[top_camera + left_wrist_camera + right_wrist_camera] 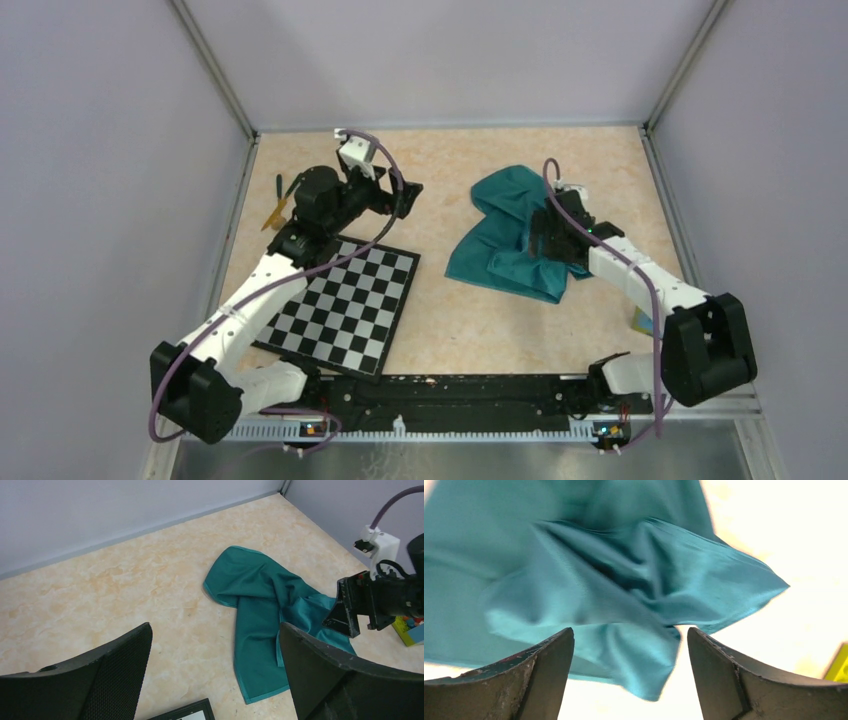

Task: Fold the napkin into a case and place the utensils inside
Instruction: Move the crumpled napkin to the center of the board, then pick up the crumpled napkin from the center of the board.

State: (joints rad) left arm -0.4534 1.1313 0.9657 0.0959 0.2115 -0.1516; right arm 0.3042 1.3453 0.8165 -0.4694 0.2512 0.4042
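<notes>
Napkin [505, 240] lies on the right half of the table [470, 330], well apart from the checkerboard mat [345, 300]. It is a twisted, bunched heap, not a flat square.

Right gripper [630, 635] sits low over the heap's near-right part. Its jaws are spread wide with cloth under them, and nothing is pinched.

Left gripper [215, 627] is fully spread and empty, facing the cloth from across the table.

Utensils [278, 200] are slim sticks by the left wall, far from the cloth.

Step in hand, as I judge it, is flattening before any fold.
- Take one hemmed corner, a single layer, not the bunched middle.
- Draw it outward low to the surface.
- Have the other arm pin the opposite corner (the smooth marbled top probably lets the cloth slide).

Fabric is thin, finely woven and faintly shiny, with soft deep creases and a stitched edge.
</notes>
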